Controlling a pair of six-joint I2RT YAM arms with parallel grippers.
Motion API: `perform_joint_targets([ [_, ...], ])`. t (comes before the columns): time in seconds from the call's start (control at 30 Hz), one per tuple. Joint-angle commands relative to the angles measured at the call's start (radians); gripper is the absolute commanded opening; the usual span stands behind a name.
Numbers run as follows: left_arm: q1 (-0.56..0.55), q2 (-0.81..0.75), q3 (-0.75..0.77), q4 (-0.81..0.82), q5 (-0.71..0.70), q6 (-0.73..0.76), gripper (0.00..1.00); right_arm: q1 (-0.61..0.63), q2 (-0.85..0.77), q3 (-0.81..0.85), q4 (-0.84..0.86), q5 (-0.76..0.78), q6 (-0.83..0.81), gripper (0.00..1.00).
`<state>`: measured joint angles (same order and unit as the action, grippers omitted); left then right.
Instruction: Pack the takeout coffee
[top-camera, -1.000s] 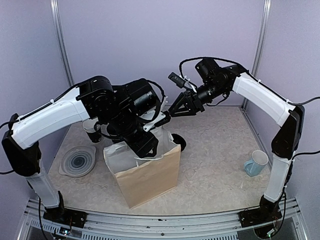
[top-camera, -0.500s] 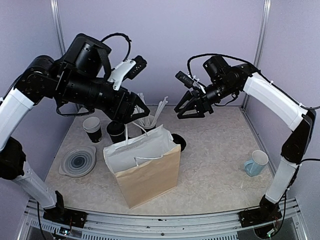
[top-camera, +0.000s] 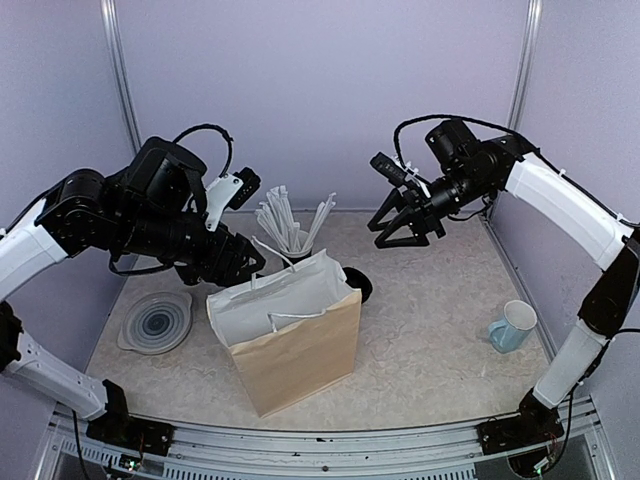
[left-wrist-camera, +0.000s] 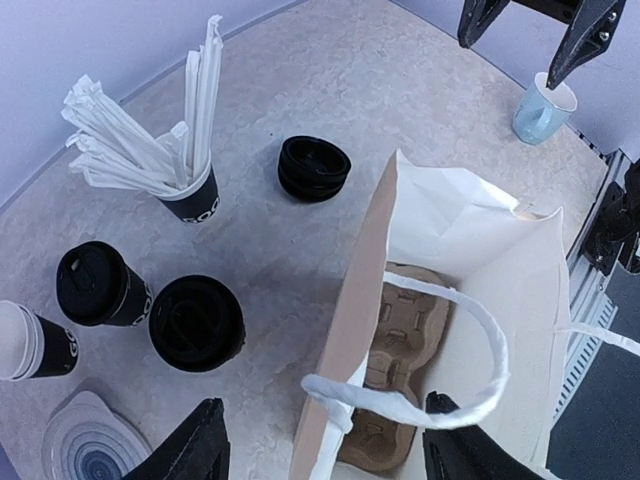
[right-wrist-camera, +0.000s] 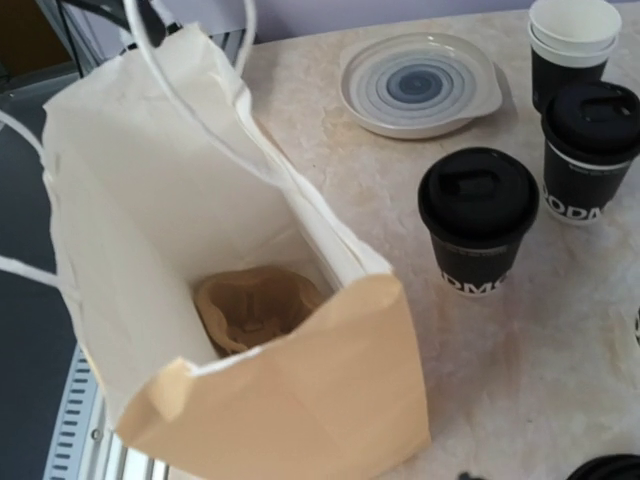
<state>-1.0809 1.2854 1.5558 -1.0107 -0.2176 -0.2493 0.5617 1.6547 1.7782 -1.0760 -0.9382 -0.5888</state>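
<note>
- Possible snag first: closing on the paper bag (top-camera: 300, 350) instead of the cup, with its thin wall and white handle loop (left-wrist-camera: 480, 330) lying right between the fingers (left-wrist-camera: 205, 450) of the left gripper (left-wrist-camera: 325, 402) in that wrist's view.
- Possible knock: brushing the second lidded cup (left-wrist-camera: 97, 283) or the stack of open cups (left-wrist-camera: 25, 340), both crowded just beside the takeout coffee (left-wrist-camera: 197, 322). A wide, careless approach would be enough to topple one.
- Possible spill: too hard a squeeze on soft paper, popping the lid.
- Possible trouble at the bag: clipping the rim on the way in, so folding or tipping it. Narrow mouth, handle drooping across it, and a cardboard carrier (left-wrist-camera: 400, 330) at the bottom wanting a straight drop into a socket.
- Left gripper: spread wide, nothing held, hovering over the bag's far-left edge.
- Right gripper (top-camera: 405, 236): spread as well, empty, high over the table (top-camera: 430, 320), far and right of the bag.
- Takeout coffee: upright on the table, lid on, off the bag's far-left side, near the plate (top-camera: 157, 322).
- Relative to the left gripper: near, just outside one finger, not between the two, no contact.
- Relative to the right gripper: well apart, with the bag in between.
</note>
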Motion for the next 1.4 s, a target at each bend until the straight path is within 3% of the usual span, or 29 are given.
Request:
perform_joint_targets([
  [0.0,0.034,-0.014,-0.011,0.127,-0.019,0.104,0.63,-0.009,-0.012,-0.01,-0.006,0.006,-0.01,0.57],
  [0.07,0.042,-0.002,-0.012,0.198,-0.017,0.197,0.56,-0.009,-0.008,-0.009,-0.004,0.009,-0.009,0.57],
  [0.2,0.037,0.034,0.021,0.305,0.096,0.318,0.31,-0.012,-0.003,-0.017,-0.003,0.02,-0.01,0.57],
  [0.3,0.02,0.058,0.027,0.328,0.189,0.36,0.23,-0.02,-0.004,-0.037,0.003,0.025,-0.01,0.57],
  [0.47,-0.012,0.077,0.012,0.314,0.206,0.377,0.0,-0.039,-0.005,-0.056,0.013,0.028,-0.007,0.56],
  [0.73,-0.129,0.006,-0.002,0.354,0.251,0.316,0.0,-0.05,0.033,-0.04,0.008,0.024,-0.008,0.55],
  [1.07,-0.301,0.034,-0.037,0.343,0.312,0.192,0.0,-0.056,0.069,-0.033,0.003,0.021,-0.014,0.55],
  [1.37,-0.326,0.049,-0.044,0.364,0.469,0.134,0.0,-0.056,0.077,-0.04,-0.005,0.009,-0.022,0.55],
])
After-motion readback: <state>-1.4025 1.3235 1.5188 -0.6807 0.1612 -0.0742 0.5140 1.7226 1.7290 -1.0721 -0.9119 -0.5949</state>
